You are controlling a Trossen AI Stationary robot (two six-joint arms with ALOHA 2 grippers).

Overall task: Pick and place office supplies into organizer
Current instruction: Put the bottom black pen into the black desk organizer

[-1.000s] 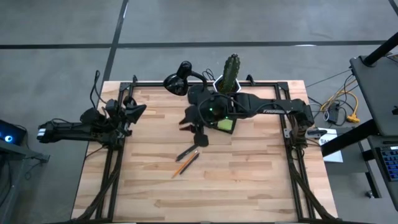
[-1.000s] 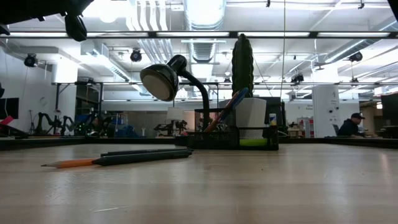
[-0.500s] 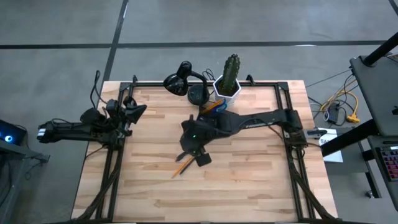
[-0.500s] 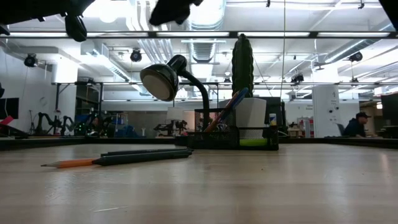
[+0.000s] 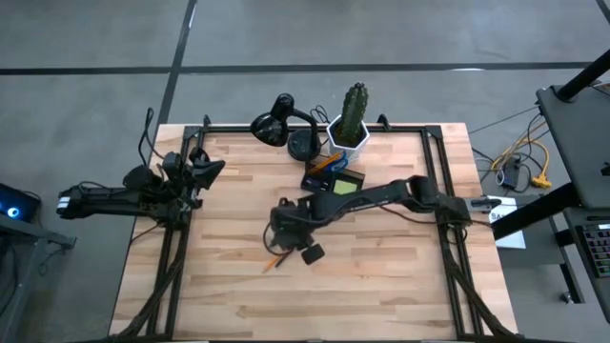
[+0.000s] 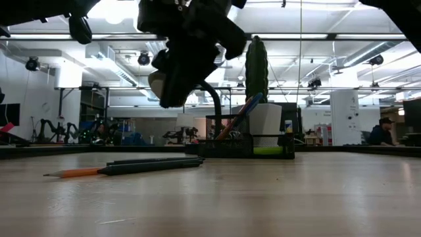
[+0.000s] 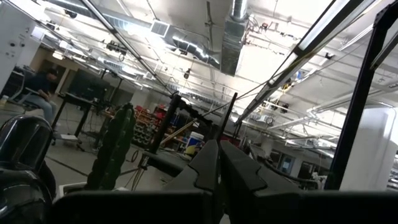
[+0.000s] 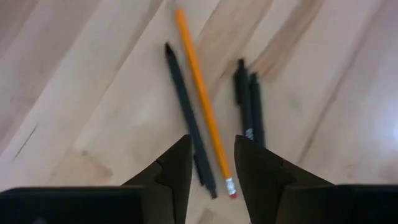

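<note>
Orange pencil (image 8: 200,99) lies on desk (image 5: 381,276) w/ dark pens beside it; right gripper (image 8: 211,163) hovers above, jaws apart, empty. Risk: grabs two at once. Organizer (image 5: 335,177) near cactus. Left jaws together, parked.

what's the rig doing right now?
The right gripper hangs open and empty over the loose writing tools on the wooden table: an orange pencil lying between a dark pen and a pair of dark pens. The dark compartmented organizer by the white cactus pot already holds some supplies. The left gripper is shut and parked at the table's left edge.
</note>
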